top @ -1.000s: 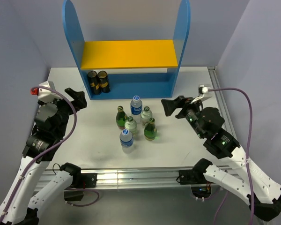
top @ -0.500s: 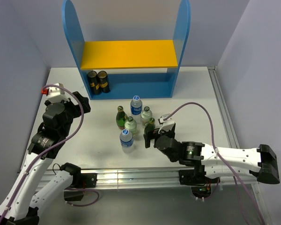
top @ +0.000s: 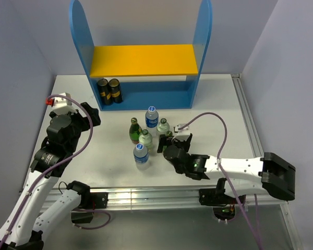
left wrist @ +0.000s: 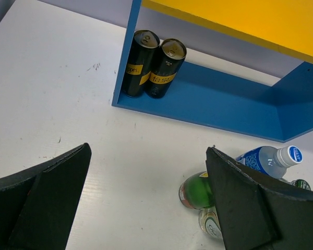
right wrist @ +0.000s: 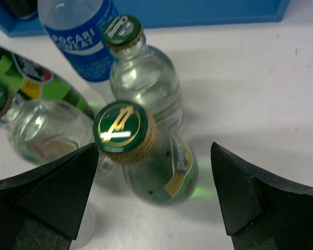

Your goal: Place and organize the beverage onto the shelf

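You've shelved nothing yet: all six bottles stand clustered on the tabletop before the shelf, which holds only two cans. Your right gripper has its jaws spread around a green bottle; your left gripper hangs spread and empty.

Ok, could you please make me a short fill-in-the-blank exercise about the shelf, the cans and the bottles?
1. The two black-and-gold cans stand on the ____ level of the shelf.
2. The right gripper has one finger on each side of a bottle with a ____ cap.
3. The blue-labelled bottle nearest the shelf has a ____ cap.
Missing words: lower; green; white.
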